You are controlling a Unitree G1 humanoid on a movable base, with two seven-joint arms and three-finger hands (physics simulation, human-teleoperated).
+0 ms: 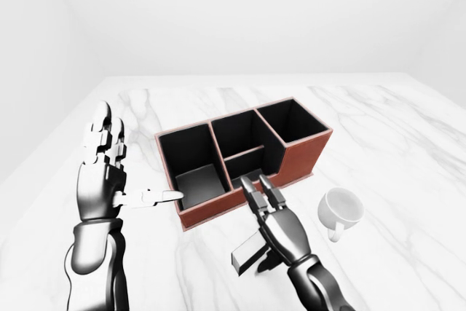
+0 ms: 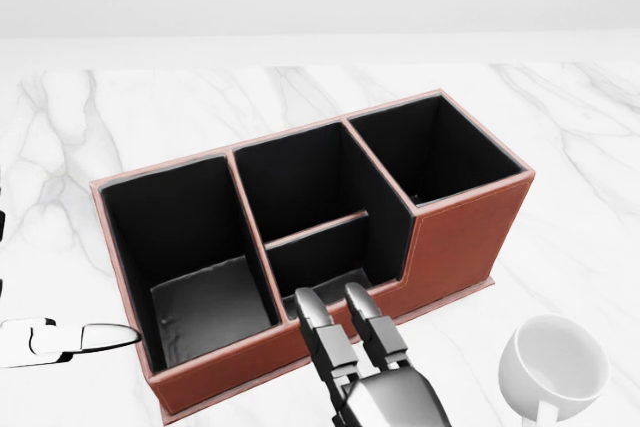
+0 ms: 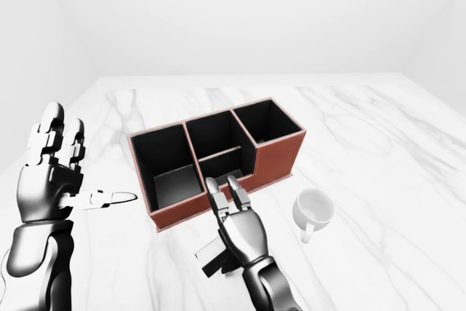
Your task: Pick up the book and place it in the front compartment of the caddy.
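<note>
Left-eye view: your right robot hand (image 1: 280, 227) hangs low over the desk (image 1: 408, 151), fingers (image 1: 256, 193) stretched toward the caddy (image 1: 244, 158). A white slab, judged to be the book (image 1: 249, 251), sits under the palm, tilted, one end jutting to the view's left. Whether the thumb closes under it is hidden, so grip is unconfirmed. The left robot hand (image 1: 102, 172) stands upright and open at the view's left, holding nothing, its thumb pointing at the caddy's wall. A mug (image 1: 341, 209) lies just right of the right hand.

Head view: two fingertips of the right hand reach the low wall of the small compartment at the caddy's bottom middle. The book does not show here. All compartments look empty.

Right-eye view: same layout; book again below the palm, clear of the caddy.

Step judged: carry phase, book near but not yet inside. Next you need to lift it above the low wall, turn it upright, and lower it into that small compartment.
</note>
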